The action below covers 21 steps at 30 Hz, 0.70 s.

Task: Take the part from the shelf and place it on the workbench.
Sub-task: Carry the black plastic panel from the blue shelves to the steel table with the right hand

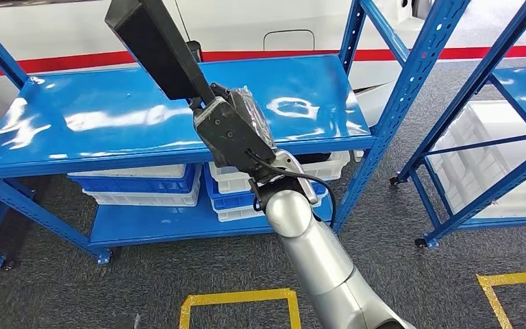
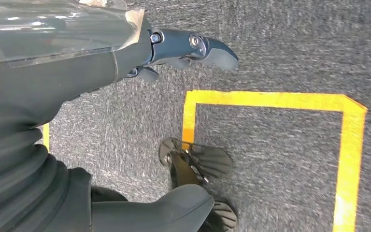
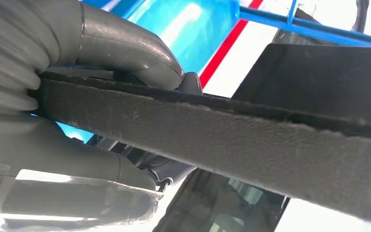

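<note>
My right hand [image 1: 236, 123] is raised above the blue shelf [image 1: 109, 116] and grips a long flat black part [image 1: 154, 44] by its lower end. The part sticks up and away to the left, over the shelf top. Up close in the right wrist view the dark, rough-edged part [image 3: 251, 140] runs across the frame, clamped between the thumb [image 3: 125, 48] and the fingers below. My left hand [image 2: 174, 48] hangs over the grey carpet with its fingers loosely curled, holding nothing.
White and blue bins [image 1: 144, 185] are stacked on the shelf's lower level. A second blue rack [image 1: 493, 137] with white crates stands to the right. Yellow tape squares [image 1: 240, 301] mark the carpet in front.
</note>
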Motion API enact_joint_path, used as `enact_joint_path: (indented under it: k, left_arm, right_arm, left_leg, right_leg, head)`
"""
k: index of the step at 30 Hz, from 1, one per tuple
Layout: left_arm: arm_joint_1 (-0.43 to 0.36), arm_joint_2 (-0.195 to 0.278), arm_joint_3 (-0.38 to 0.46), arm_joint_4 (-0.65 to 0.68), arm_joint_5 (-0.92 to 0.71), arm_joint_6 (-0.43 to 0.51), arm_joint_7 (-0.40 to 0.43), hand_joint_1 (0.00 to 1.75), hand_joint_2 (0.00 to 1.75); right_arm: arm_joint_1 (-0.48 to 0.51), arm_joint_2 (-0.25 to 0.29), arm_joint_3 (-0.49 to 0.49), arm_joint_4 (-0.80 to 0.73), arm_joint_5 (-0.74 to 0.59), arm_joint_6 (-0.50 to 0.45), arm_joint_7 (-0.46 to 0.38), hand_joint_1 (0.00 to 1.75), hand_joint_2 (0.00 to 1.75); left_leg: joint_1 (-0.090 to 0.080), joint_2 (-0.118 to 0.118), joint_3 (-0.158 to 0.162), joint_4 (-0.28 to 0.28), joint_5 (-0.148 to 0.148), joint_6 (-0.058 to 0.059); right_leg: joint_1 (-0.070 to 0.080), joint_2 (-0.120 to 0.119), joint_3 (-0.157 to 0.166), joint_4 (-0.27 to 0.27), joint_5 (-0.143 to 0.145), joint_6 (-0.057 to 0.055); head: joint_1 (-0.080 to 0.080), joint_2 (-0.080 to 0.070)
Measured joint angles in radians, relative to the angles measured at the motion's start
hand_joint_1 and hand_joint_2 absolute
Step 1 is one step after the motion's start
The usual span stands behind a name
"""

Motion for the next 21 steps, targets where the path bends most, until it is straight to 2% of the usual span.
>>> enact_joint_path:
  k: [1, 2, 3, 4, 6, 7, 8, 9, 10, 11, 12, 13, 14, 15, 16, 17, 18, 19, 20, 21]
  left_arm:
    - [-0.001, 0.000, 0.001, 0.000, 0.000, 0.000, 0.000, 0.00, 1.75]
    - [-0.002, 0.000, 0.001, 0.000, 0.000, 0.000, 0.000, 0.00, 1.75]
    - [-0.003, 0.000, 0.001, 0.000, 0.000, 0.000, 0.000, 0.00, 1.75]
    - [-0.004, -0.001, 0.001, 0.000, 0.000, 0.000, 0.000, 0.00, 1.75]
    - [-0.003, -0.001, 0.002, 0.000, 0.000, -0.002, 0.001, 0.00, 1.75]
    - [-0.003, -0.001, 0.003, 0.000, 0.000, -0.005, 0.002, 0.00, 1.75]
    - [-0.004, -0.001, 0.004, 0.000, -0.001, -0.007, 0.002, 0.00, 1.75]
    - [-0.004, -0.001, 0.004, 0.000, -0.002, -0.010, 0.002, 0.00, 1.75]
    - [-0.003, -0.001, 0.005, 0.000, -0.002, -0.012, 0.001, 0.00, 1.75]
    - [-0.003, -0.001, 0.005, 0.000, -0.004, -0.014, 0.001, 0.00, 1.75]
    - [-0.003, -0.001, 0.005, 0.000, -0.007, -0.015, 0.000, 0.00, 1.75]
    - [-0.003, -0.001, 0.005, 0.000, -0.010, -0.015, 0.000, 0.00, 1.75]
    - [-0.003, -0.002, 0.005, 0.000, -0.014, -0.015, 0.000, 0.00, 1.75]
    - [-0.003, -0.002, 0.005, 0.000, -0.017, -0.015, 0.002, 0.00, 1.75]
    - [-0.003, -0.003, 0.005, 0.000, -0.020, -0.015, 0.004, 0.00, 1.75]
    - [-0.003, -0.004, 0.005, 0.000, -0.022, -0.015, 0.006, 0.00, 1.75]
    - [-0.004, -0.004, 0.005, 0.000, -0.024, -0.016, 0.009, 0.00, 1.75]
    - [-0.004, -0.005, 0.005, 0.000, -0.024, -0.017, 0.011, 0.00, 1.75]
    - [-0.004, -0.005, 0.005, 0.000, -0.024, -0.018, 0.012, 0.00, 1.75]
    - [-0.003, -0.004, 0.005, 0.000, -0.023, -0.018, 0.013, 0.00, 1.75]
  right_arm:
    - [-0.001, 0.000, -0.001, 0.000, 0.000, 0.000, 0.000, 1.75, 1.75]
    - [-0.002, 0.000, -0.002, 0.000, 0.000, 0.002, 0.001, 1.75, 1.75]
    - [-0.004, 0.000, -0.004, 0.000, 0.001, 0.006, 0.002, 1.75, 1.75]
    - [-0.006, -0.001, -0.006, 0.000, 0.000, 0.012, 0.003, 1.75, 1.75]
    - [-0.013, -0.006, -0.014, 0.003, -0.008, 0.029, 0.001, 1.75, 1.75]
    - [-0.017, -0.011, -0.023, 0.004, -0.018, 0.037, -0.004, 1.75, 1.75]
    - [-0.020, -0.017, -0.033, 0.006, -0.030, 0.043, -0.011, 1.75, 1.75]
    - [-0.022, -0.023, -0.045, 0.008, -0.042, 0.047, -0.020, 1.75, 1.75]
    - [-0.023, -0.029, -0.056, 0.009, -0.053, 0.049, -0.031, 1.75, 1.75]
    - [-0.023, -0.036, -0.068, 0.011, -0.064, 0.050, -0.043, 1.75, 1.75]
    - [-0.022, -0.044, -0.079, 0.012, -0.073, 0.050, -0.055, 1.75, 1.75]
    - [-0.019, -0.052, -0.089, 0.013, -0.080, 0.049, -0.067, 1.75, 1.75]
    - [-0.014, -0.061, -0.099, 0.013, -0.086, 0.046, -0.078, 1.75, 1.75]
    - [-0.010, -0.069, -0.109, 0.013, -0.090, 0.042, -0.089, 1.75, 1.75]
    - [-0.004, -0.076, -0.118, 0.012, -0.093, 0.039, -0.100, 1.75, 1.75]
    - [0.000, -0.082, -0.126, 0.009, -0.096, 0.035, -0.109, 1.75, 1.75]
    - [0.005, -0.090, -0.133, 0.006, -0.099, 0.031, -0.119, 1.75, 1.75]
    - [0.010, -0.098, -0.140, 0.003, -0.103, 0.029, -0.130, 1.75, 1.75]
    - [0.016, -0.107, -0.146, 0.000, -0.107, 0.026, -0.141, 1.75, 1.75]
    - [0.022, -0.116, -0.151, -0.001, -0.112, 0.024, -0.152, 1.75, 1.75]
  left_leg:
    - [0.002, -0.001, 0.051, -0.067, 0.001, -0.003]
    - [0.002, -0.003, 0.089, -0.123, -0.009, -0.002]
    - [0.000, -0.005, 0.111, -0.162, -0.022, 0.001]
    - [-0.005, -0.006, 0.116, -0.177, -0.028, 0.009]
    - [-0.010, -0.003, 0.099, -0.183, -0.011, 0.035]
    - [-0.012, 0.000, 0.088, -0.185, 0.002, 0.050]
    - [-0.012, 0.002, 0.074, -0.187, 0.015, 0.064]
    - [-0.012, 0.003, 0.060, -0.188, 0.029, 0.073]
    - [-0.014, 0.003, 0.043, -0.188, 0.042, 0.078]
    - [-0.015, 0.003, 0.026, -0.187, 0.056, 0.080]
    - [-0.017, 0.004, 0.008, -0.187, 0.069, 0.080]
    - [-0.018, 0.004, -0.010, -0.187, 0.083, 0.079]
    - [-0.019, 0.005, -0.027, -0.186, 0.096, 0.078]
    - [-0.019, 0.005, -0.042, -0.186, 0.109, 0.075]
    - [-0.021, 0.005, -0.055, -0.185, 0.121, 0.072]
    - [-0.022, 0.006, -0.064, -0.185, 0.134, 0.067]
    - [-0.023, 0.006, -0.069, -0.188, 0.146, 0.062]
    - [-0.022, 0.007, -0.072, -0.192, 0.159, 0.056]
    - [-0.022, 0.008, -0.073, -0.199, 0.173, 0.050]
    - [-0.019, 0.006, -0.076, -0.204, 0.181, 0.045]
  right_leg:
    - [0.000, 0.001, -0.014, 0.010, 0.005, 0.005]
    - [0.002, 0.001, -0.025, 0.017, 0.010, 0.012]
    - [0.004, 0.001, -0.032, 0.022, 0.016, 0.020]
    - [0.005, 0.001, -0.037, 0.023, 0.024, 0.028]
    - [0.005, 0.001, -0.048, 0.023, 0.034, 0.044]
    - [0.004, 0.002, -0.060, 0.036, 0.019, 0.045]
    - [0.004, 0.003, -0.076, 0.065, -0.012, 0.042]
    - [0.002, 0.004, -0.094, 0.113, -0.058, 0.035]
    - [0.002, 0.005, -0.113, 0.174, -0.104, 0.029]
    - [0.001, 0.005, -0.125, 0.237, -0.136, 0.029]
    - [0.001, 0.005, -0.127, 0.287, -0.150, 0.033]
    - [0.002, 0.005, -0.115, 0.309, -0.142, 0.042]
    - [0.002, 0.005, -0.087, 0.301, -0.121, 0.051]
    - [0.003, 0.005, -0.043, 0.258, -0.100, 0.055]
    - [0.005, 0.005, 0.017, 0.187, -0.095, 0.052]
    - [0.009, 0.005, 0.076, 0.103, -0.105, 0.045]
    - [0.012, 0.006, 0.117, 0.037, -0.119, 0.038]
    - [0.015, 0.007, 0.139, -0.006, -0.131, 0.032]
    - [0.017, 0.008, 0.140, -0.024, -0.130, 0.029]
    - [0.011, 0.008, 0.133, -0.022, -0.119, 0.025]
  head:
    - [-0.001, 0.000]
    - [0.000, 0.000]
    - [0.000, 0.000]
    - [0.001, 0.000]
    - [0.003, 0.000]
    - [0.004, 0.000]
    - [0.006, 0.000]
    - [0.009, 0.000]
    - [0.012, 0.000]
    - [0.014, 0.000]
    - [0.014, 0.000]
    - [0.014, 0.000]
    - [0.014, 0.000]
    - [0.015, 0.000]
    - [0.015, 0.000]
    - [0.015, 0.000]
    - [0.014, 0.000]
    - [0.014, 0.000]
    - [0.013, 0.000]
    - [0.013, 0.000]
